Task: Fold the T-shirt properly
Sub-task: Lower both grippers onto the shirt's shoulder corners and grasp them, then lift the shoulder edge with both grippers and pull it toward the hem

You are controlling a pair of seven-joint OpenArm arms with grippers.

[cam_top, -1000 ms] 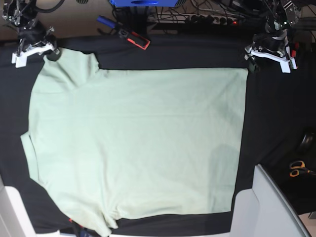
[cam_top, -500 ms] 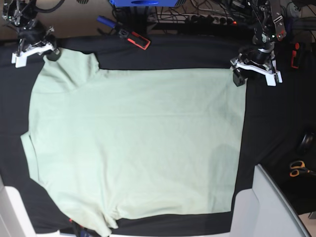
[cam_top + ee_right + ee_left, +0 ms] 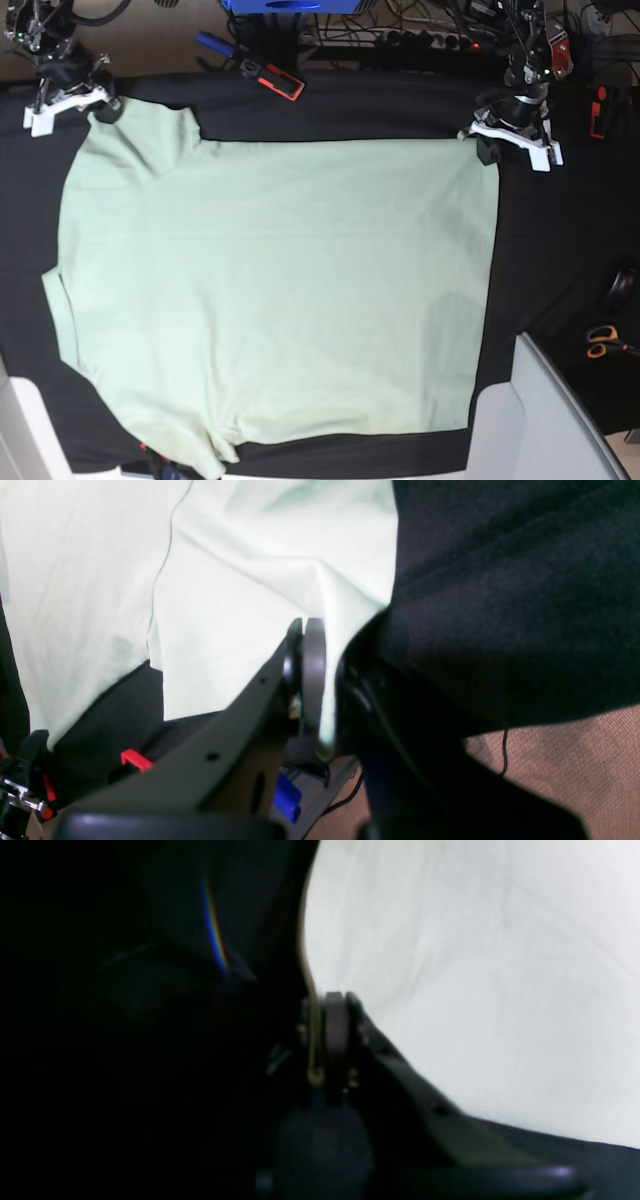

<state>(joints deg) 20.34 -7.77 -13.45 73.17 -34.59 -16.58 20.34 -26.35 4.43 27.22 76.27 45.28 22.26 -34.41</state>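
Mint-green cotton T-shirt (image 3: 270,290), one item, spread flat and face-up across the black cloth covering (image 3: 560,250) of the desk, filling most of it; sleeve (image 3: 135,135) at the shirt's far left corner, hem edge running down its right side. Left tool (image 3: 487,148): sits at the shirt's far right corner, its jaws closing on a thin fold of the hem edge between them, as the left wrist view shows. Right tool (image 3: 103,104): at the tip of the far left sleeve, jaws drawn together on a tuck of pale cloth, seen clearly in the right wrist view. Judgement: both far corners are being gripped so that the far edge can be lifted and carried as one straight line toward the near edge, which would keep the fold square; no fold appears made yet. Sundry items beyond the shirt: red-and-black tool (image 3: 272,78) past its far edge, scissors (image 3: 602,342) well off its right side, pale bin rim (image 3: 545,400) by its near right corner.
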